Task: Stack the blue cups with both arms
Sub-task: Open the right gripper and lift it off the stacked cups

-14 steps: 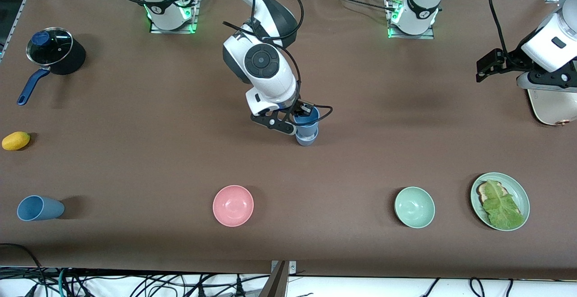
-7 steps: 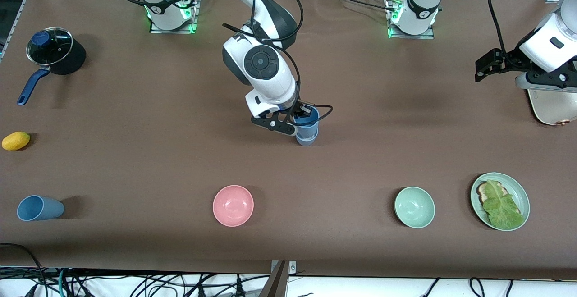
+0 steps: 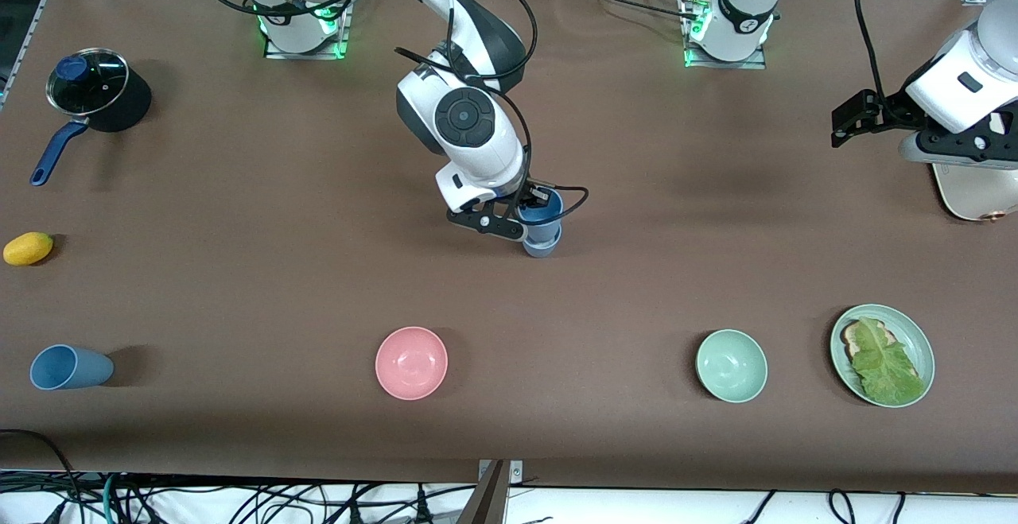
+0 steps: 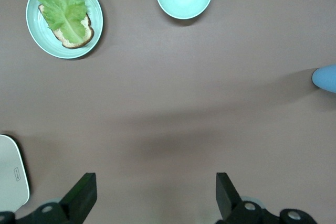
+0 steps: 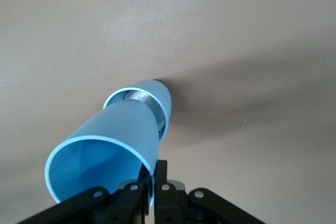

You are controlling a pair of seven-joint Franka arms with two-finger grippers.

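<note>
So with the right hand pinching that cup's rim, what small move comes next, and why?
Probably open the right hand: the brighter blue cup it pinches by the rim already sits partly inside the duller cup standing mid-table. The left hand waits open near the left arm's end.

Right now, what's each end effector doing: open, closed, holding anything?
Left end effector: open, empty, over bare table.
Right end effector: shut on brighter blue cup's rim, cup seated in the duller blue cup.

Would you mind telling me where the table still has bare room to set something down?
The widest free patch lies between the blue cups and the left gripper. Another lies between the pot and the right gripper, which grips the blue cups. It is crowded where the green plate sits.
</note>
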